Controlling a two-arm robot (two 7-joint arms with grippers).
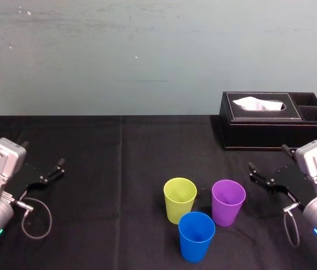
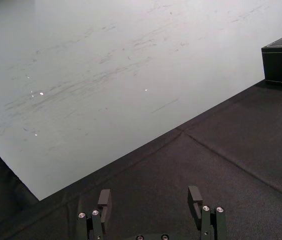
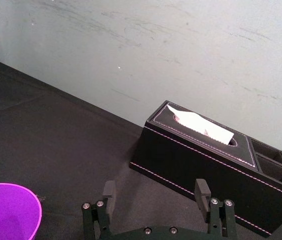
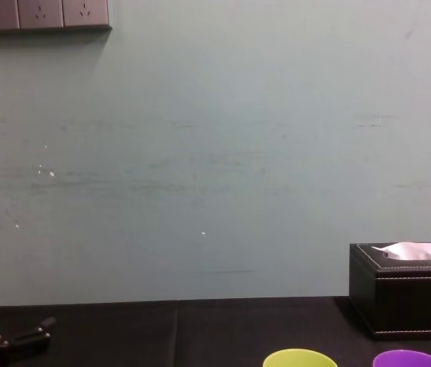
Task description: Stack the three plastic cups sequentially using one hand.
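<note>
Stacking has not begun: the yellow-green cup (image 1: 180,198), the purple cup (image 1: 228,201) and the blue cup (image 1: 196,235) stand upright and separate in a close cluster on the black tabletop (image 1: 119,185). The blue one is nearest the robot, and the other two stand side by side just behind it. The right claw (image 1: 268,157) hangs spread and empty near the purple cup, on its right. The left claw (image 1: 43,154), also spread and empty, sits well apart on the left. The step in hand is the first reach, and the right arm looks the likelier choice because it is closer. The next move calls for setting the fingers across one cup's wall and closing gently on the smooth, tapered plastic. The cup then has to be lifted clear and lowered straight into a neighbour without nudging the third. The head view gives the whole layout from above. The right wrist view adds the purple cup's rim just beside that claw, with the tissue box (image 3: 206,160) beyond. The chest view catches two rims from the side.
</note>
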